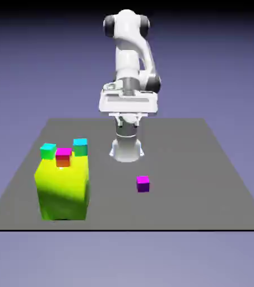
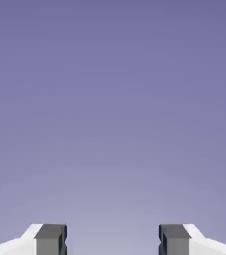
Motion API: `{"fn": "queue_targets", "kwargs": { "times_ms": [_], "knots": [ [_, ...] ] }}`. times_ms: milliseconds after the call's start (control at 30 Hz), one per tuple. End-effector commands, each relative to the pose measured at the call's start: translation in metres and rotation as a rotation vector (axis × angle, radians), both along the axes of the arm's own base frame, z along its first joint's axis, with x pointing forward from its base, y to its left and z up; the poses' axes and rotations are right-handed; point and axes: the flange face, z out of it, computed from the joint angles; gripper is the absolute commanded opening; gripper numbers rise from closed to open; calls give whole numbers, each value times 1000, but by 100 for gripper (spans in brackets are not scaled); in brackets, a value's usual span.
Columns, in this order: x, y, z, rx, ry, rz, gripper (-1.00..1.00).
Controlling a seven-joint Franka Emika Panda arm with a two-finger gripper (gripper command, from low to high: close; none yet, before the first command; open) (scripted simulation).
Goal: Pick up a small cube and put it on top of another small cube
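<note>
Purple and likely light and stiff, the cube (image 1: pixel 143 184) at five o'clock from my empty, spread gripper (image 1: pixel 129 120) wants a pinch across opposite side faces.

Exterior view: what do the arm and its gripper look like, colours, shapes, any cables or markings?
The arm is glossy white with rounded links and dark grey or black round caps at its joints. The gripper has a wide white body and two white fingers ending in small, blocky grey tips. I can make out no cables or markings.
</note>
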Motion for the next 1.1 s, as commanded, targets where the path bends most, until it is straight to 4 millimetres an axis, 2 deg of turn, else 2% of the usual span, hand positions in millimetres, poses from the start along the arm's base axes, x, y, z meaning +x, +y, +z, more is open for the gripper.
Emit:
{"fn": "queue_targets", "kwargs": {
  "times_ms": [0,133,267,400,533,600,767,800,833,867,1033,1067],
  "knots": [
    [4,4,-16,0,68,3,0],
    [12,21,-80,-4,338,15,0],
    [8,38,-144,-16,608,23,0],
    [-9,54,-203,-37,877,30,0],
    [-36,70,-257,-66,1145,36,0],
    [-37,70,-258,-68,1154,37,0],
    [-58,68,-323,-68,1154,37,0],
    [-59,68,-323,-68,1154,37,0],
    [-59,68,-323,-68,1154,37,-100],
    [-59,68,-323,-68,1154,37,-100],
    [-38,70,-259,-68,1154,37,-100],
    [-37,78,-255,-66,1149,63,-100]
  ]
}}
